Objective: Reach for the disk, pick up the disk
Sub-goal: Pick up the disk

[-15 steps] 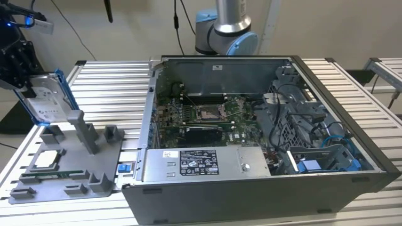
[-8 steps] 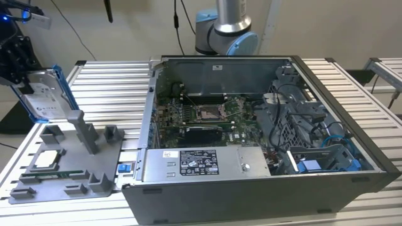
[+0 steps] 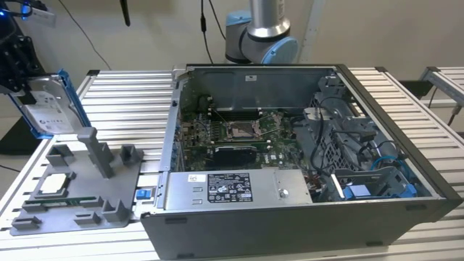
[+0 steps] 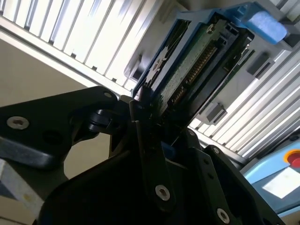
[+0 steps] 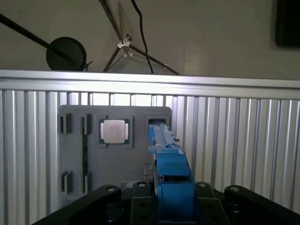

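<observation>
The disk (image 3: 48, 107), a silver-grey drive with a white label in a bright blue bracket, hangs upright in the air at the exterior view's left, above the grey fixture tray (image 3: 73, 202). My black gripper (image 3: 24, 91) is shut on its upper edge. In the second wrist view the disk (image 4: 197, 61) shows its green circuit board and connector side, clamped between my fingers (image 4: 146, 140). In the first wrist view the disk (image 5: 171, 173) is seen edge-on in my gripper (image 5: 171, 199), over the slatted table.
The fixture tray holds a small square silver chip (image 3: 56, 185) and has upright posts (image 3: 96, 152). An open computer case (image 3: 290, 157) with a motherboard, a power supply box (image 3: 232, 188) and cables stands to the exterior view's right. The arm's base (image 3: 261, 38) rises behind it.
</observation>
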`<state>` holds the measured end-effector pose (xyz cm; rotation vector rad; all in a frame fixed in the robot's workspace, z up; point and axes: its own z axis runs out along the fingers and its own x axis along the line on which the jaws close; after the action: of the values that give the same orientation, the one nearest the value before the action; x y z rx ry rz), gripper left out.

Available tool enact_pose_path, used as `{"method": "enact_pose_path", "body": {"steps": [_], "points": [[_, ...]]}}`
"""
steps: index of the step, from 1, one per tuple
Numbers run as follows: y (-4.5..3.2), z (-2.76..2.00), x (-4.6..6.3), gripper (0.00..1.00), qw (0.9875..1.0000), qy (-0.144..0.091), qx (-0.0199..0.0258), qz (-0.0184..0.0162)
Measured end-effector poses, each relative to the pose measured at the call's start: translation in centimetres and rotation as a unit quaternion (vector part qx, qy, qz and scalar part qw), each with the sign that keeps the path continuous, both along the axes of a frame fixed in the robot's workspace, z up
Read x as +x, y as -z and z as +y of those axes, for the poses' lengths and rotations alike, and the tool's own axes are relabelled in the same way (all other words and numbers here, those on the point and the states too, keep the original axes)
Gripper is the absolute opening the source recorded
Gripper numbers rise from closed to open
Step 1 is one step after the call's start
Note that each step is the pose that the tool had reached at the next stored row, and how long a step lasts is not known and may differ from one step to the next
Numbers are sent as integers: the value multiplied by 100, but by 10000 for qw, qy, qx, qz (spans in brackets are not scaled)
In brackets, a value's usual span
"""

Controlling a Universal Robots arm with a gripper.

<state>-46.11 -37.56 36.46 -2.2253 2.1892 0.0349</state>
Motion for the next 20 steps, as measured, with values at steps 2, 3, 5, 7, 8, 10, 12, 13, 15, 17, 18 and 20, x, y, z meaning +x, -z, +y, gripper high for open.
{"method": "enact_pose_path", "body": {"steps": [2,3,5,7,8,10,12,13,15,17,18,20], "points": [[-28,0,0,0,10000,0,0,0],[-43,0,0,0,10000,0,0,0],[-70,0,0,0,10000,0,0,0],[-97,0,0,0,10000,0,0,0],[-112,0,0,0,10000,0,0,0],[-141,0,0,0,10000,-1,0,0],[-169,0,0,0,10000,-1,0,0],[-183,0,0,0,10000,-1,0,0],[-211,0,0,0,10000,-1,0,-1],[-238,0,0,0,10000,-1,0,0],[-251,0,0,0,10000,-1,0,0],[-279,0,0,0,10000,-1,0,0]]}}
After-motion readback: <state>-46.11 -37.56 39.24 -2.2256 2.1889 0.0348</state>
